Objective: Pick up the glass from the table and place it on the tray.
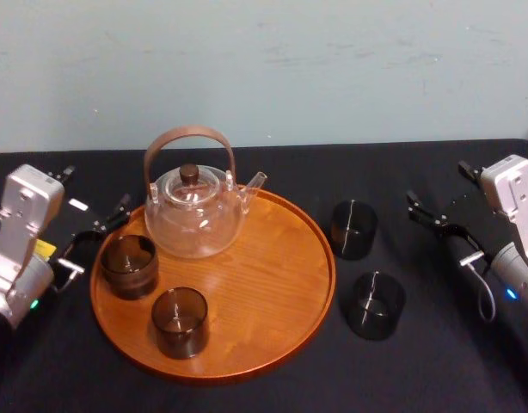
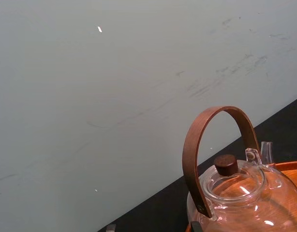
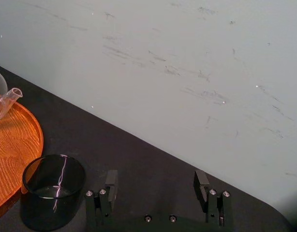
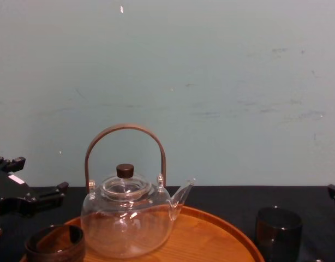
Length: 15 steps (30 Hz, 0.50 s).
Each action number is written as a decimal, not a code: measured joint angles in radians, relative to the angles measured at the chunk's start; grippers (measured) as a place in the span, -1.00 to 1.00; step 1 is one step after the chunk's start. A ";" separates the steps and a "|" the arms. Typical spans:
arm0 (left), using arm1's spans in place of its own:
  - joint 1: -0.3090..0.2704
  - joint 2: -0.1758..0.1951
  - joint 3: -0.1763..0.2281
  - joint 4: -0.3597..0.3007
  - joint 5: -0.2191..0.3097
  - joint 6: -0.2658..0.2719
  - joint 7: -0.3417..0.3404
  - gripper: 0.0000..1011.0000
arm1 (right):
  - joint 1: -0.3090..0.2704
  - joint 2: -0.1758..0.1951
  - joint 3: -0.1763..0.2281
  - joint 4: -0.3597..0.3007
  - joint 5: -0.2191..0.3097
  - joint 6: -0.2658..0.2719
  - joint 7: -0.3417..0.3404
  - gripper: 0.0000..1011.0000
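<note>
While the black table (image 1: 436, 370) bears the tray (image 1: 281, 284) and teapot (image 1: 195, 215), the far glass (image 1: 353, 229) and near glass (image 1: 376, 305) stand just right of the tray's rim. The left gripper (image 1: 92, 241), left of the tray, and right gripper (image 1: 438, 225), beyond those 2 glasses, hang spread, empty.

Your tray (image 1: 273, 344) lies on the table (image 1: 453, 361); on it the teapot (image 1: 193, 215) stands back left, a left glass (image 1: 129, 265) and a front glass (image 1: 180, 321) before it; right of the tray, a far glass (image 1: 353, 229) and a near glass (image 1: 376, 304) stand on the table
</note>
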 joint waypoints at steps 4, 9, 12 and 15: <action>0.000 0.000 0.000 0.000 0.000 0.000 0.000 0.98 | 0.000 0.000 0.000 0.000 0.000 0.000 0.000 0.98; 0.000 0.000 0.000 0.000 0.000 0.000 0.000 0.98 | 0.000 0.000 0.000 0.000 0.000 0.000 0.000 0.98; 0.000 0.000 0.000 0.000 0.000 0.000 0.000 0.98 | 0.000 0.000 0.000 0.000 0.000 0.000 0.000 0.98; 0.000 0.000 0.000 0.000 0.000 0.000 0.000 0.98 | 0.000 0.000 0.000 0.000 0.000 0.000 0.000 0.98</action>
